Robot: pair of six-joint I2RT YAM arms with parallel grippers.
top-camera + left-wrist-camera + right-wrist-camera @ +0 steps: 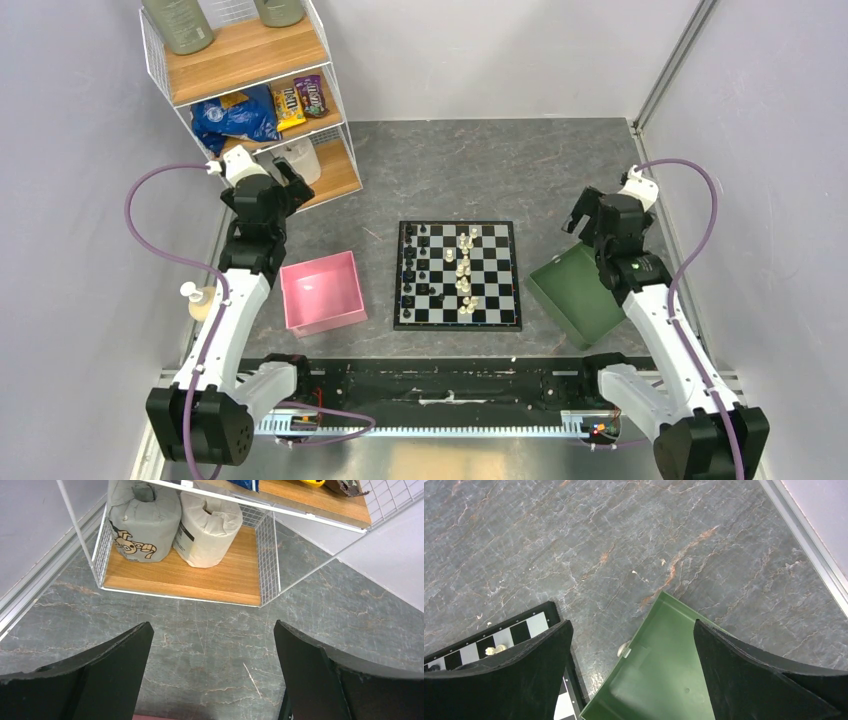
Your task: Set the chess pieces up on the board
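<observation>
Released, empty: left gripper (212, 625), right gripper (633, 622). Top view: pieces (465, 270) across board (500, 300); right wrist: one board corner, one white piece (495, 650).

The chess pieces (465, 270) are too small to name; the right arm (655, 305) probably hides the green tray's (570, 295) 3 o'clock edge.

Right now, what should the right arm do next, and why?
Probably swing the open right hand left and down toward the white pieces. They stand bunched along the middle of the board, its right-hand files are bare, and that hand hovers over the green tray, nearest them.
</observation>
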